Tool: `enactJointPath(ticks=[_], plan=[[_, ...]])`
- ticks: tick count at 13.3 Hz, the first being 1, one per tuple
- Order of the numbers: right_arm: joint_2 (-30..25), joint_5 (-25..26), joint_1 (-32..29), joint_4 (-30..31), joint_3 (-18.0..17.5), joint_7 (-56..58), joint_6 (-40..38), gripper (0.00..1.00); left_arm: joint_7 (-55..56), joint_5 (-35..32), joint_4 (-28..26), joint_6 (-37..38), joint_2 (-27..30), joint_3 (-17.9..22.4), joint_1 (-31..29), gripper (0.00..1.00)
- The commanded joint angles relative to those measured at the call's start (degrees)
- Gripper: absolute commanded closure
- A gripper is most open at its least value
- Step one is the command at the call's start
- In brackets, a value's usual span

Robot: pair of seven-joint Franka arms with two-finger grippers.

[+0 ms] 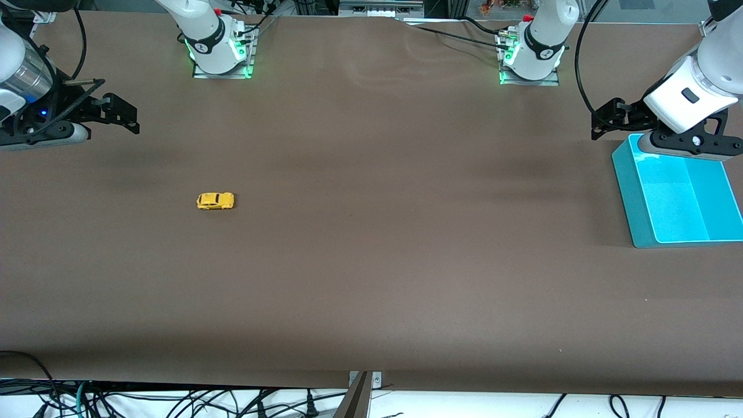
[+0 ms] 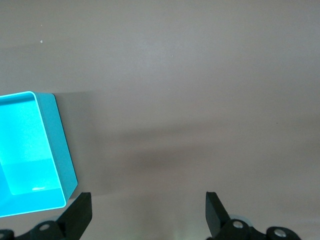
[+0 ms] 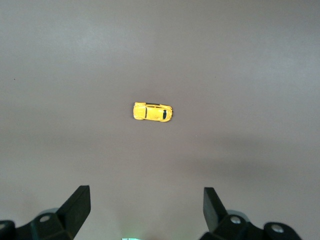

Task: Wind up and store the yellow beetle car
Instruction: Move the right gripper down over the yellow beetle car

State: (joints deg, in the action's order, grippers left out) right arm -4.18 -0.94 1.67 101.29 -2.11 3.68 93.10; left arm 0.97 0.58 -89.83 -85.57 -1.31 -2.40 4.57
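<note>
Car: the yellow beetle car [image 1: 215,201] rests on the brown counter [image 1: 371,261]; right pincer [image 3: 145,210] and left pincer [image 2: 147,212] hang above the counter, both spread wide and empty, the left beside a turquoise bin [image 1: 633,197].

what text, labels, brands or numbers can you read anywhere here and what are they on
No text can be read.
yellow beetle car: no lettering shows.
teal bin: plain walls, no label.
Round black badges on the arm bases: each carries a white logo mark, too small to read.
left gripper and right gripper: open, empty, unmarked.
</note>
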Motion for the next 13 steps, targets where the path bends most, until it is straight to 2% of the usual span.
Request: enactJointPath(ticks=[1,13], plan=[[-0.65,-0.56,-0.62,0.67,-0.44,0.62,-0.46,0.00,0.44,0.30,1.15,0.23,-0.45,-0.15,-0.09,0.00],[-1.18,-0.56,-0.62,2.16,-0.53,0.62,-0.46,0.00,0.61,0.22,1.24,0.23,-0.45,-0.24,-0.09,0.00]])
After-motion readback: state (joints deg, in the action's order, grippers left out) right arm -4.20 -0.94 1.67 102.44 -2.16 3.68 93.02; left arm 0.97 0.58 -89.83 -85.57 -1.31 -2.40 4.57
